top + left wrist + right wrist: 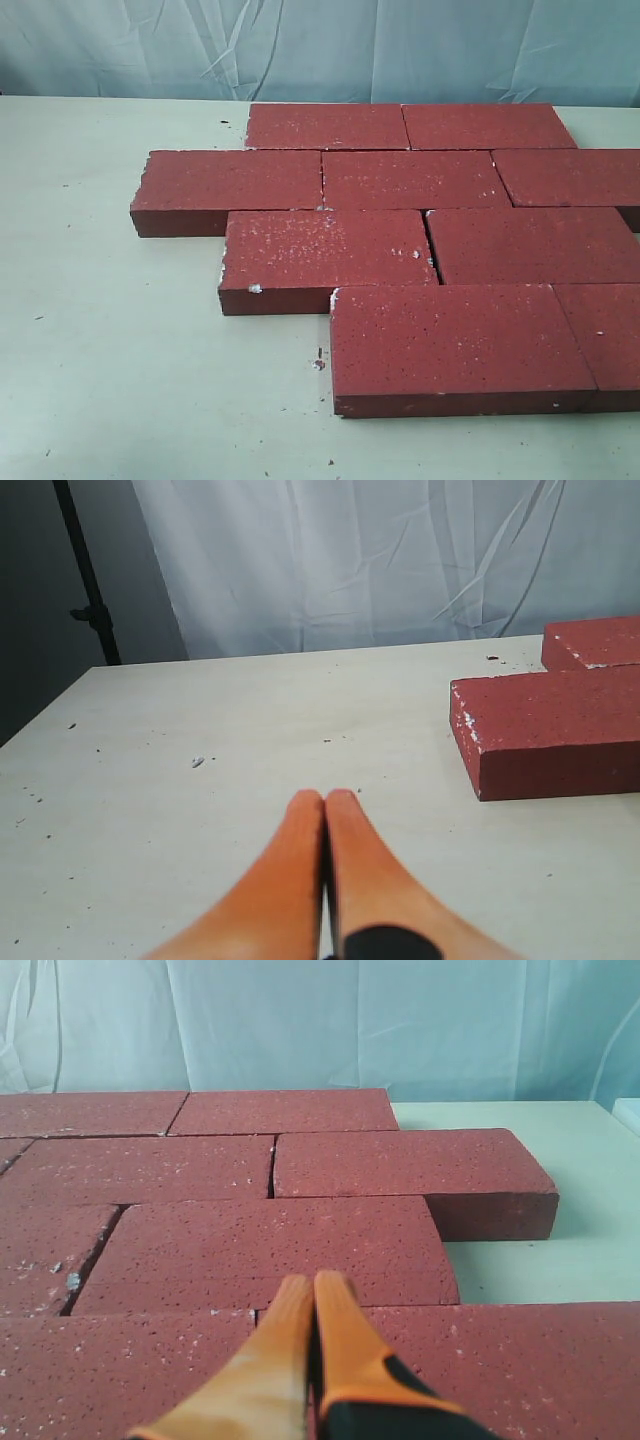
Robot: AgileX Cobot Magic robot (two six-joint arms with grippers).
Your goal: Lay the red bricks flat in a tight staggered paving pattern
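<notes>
Several red bricks (pixel 415 180) lie flat on the pale table (pixel 120 350) in four staggered rows that touch or nearly touch. A thin gap shows between the two bricks of the third row. Neither gripper appears in the exterior view. My left gripper (pixel 325 796) is shut and empty over bare table, with the end of a brick (pixel 555 730) off to one side. My right gripper (pixel 315 1280) is shut and empty, hovering well above the brick field (pixel 270 1245) near a seam between two rows.
A pale cloth backdrop (pixel 320 45) hangs behind the table. Small crumbs and chips (pixel 319 364) lie on the table in front of the bricks. A dark stand pole (pixel 90 580) rises beyond the table's far corner in the left wrist view.
</notes>
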